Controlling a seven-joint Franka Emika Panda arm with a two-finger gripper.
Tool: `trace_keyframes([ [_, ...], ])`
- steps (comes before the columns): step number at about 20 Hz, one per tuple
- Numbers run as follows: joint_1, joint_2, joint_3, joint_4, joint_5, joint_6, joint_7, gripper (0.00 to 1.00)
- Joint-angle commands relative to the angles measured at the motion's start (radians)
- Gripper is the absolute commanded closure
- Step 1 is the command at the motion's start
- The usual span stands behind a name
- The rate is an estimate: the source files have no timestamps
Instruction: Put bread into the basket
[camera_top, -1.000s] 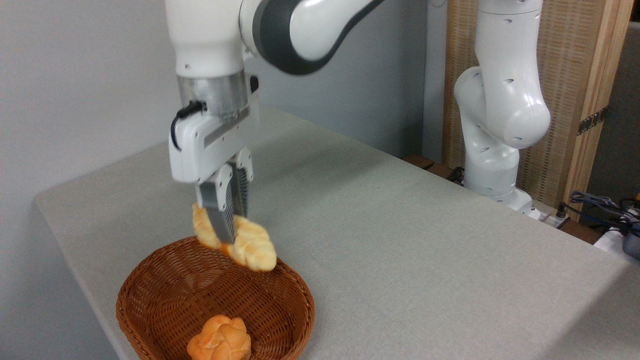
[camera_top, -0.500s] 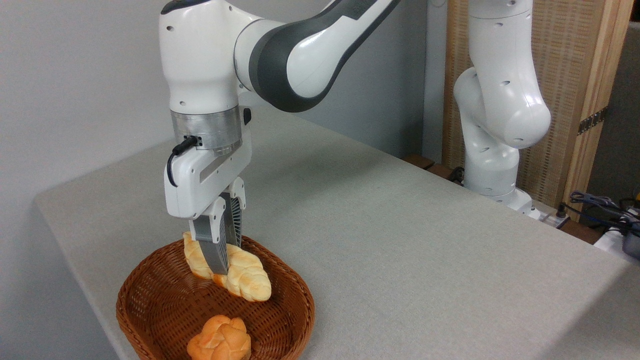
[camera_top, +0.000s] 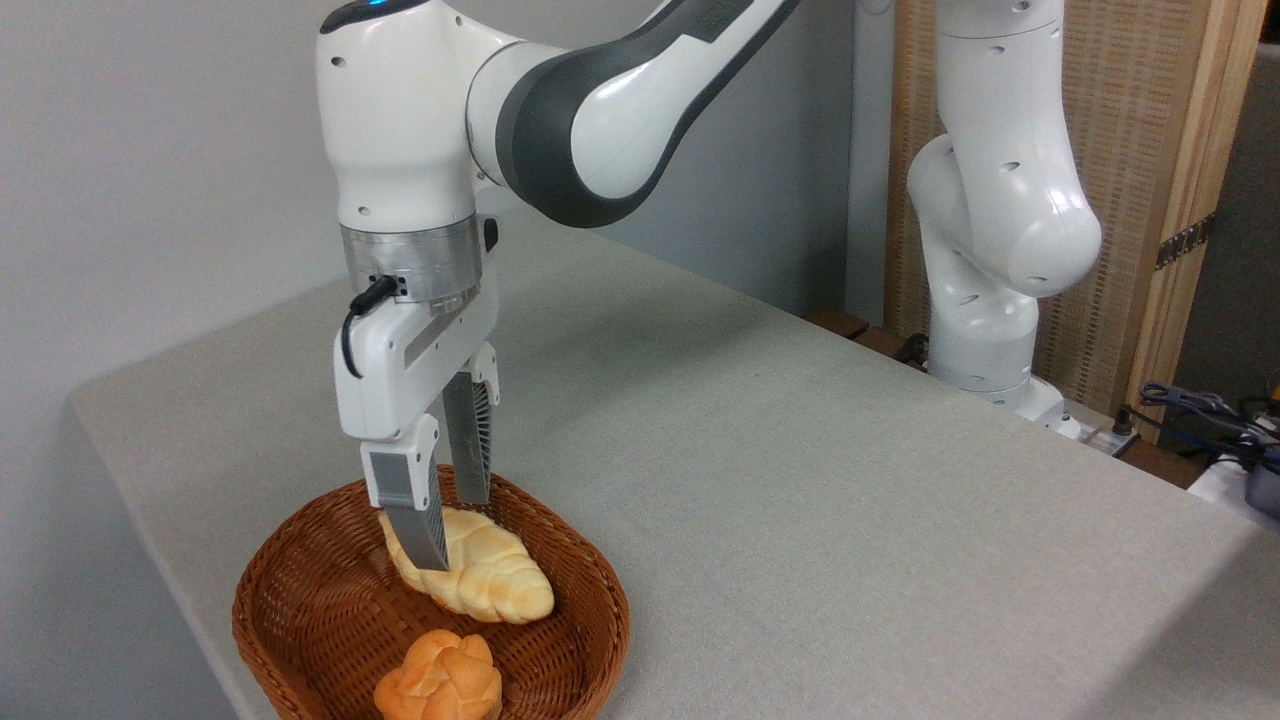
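The bread (camera_top: 480, 580), a pale golden braided loaf, lies inside the reddish-brown wicker basket (camera_top: 300, 610) at the table's front left, toward the basket's far side. My gripper (camera_top: 452, 530) hangs straight down over the loaf and is open. One finger stands in front of the loaf's left half and the other behind it, with visible gaps to the bread. A small round orange knotted bun (camera_top: 440, 682) sits at the basket's near edge.
The grey table (camera_top: 800, 480) stretches right and back from the basket. The arm's white base (camera_top: 985, 330) stands at the far right edge, with cables (camera_top: 1200, 410) beside it. A wall closes off the left side.
The gripper came down with the loaf into the basket, then its fingers spread apart. The bread dropped out of the grip and now rests flatter on the basket floor.
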Motion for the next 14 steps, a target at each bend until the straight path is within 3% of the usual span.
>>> trace_keyframes([
  [1, -0.006, -0.02, -0.003, 0.012, -0.008, -0.017, -0.248, 0.0],
  [4, -0.012, -0.043, -0.017, 0.012, -0.007, -0.037, -0.527, 0.0],
  [7, -0.014, -0.087, -0.02, 0.012, -0.004, -0.15, -0.796, 0.0],
  [14, -0.009, -0.144, -0.016, 0.024, -0.004, -0.265, -0.838, 0.0],
])
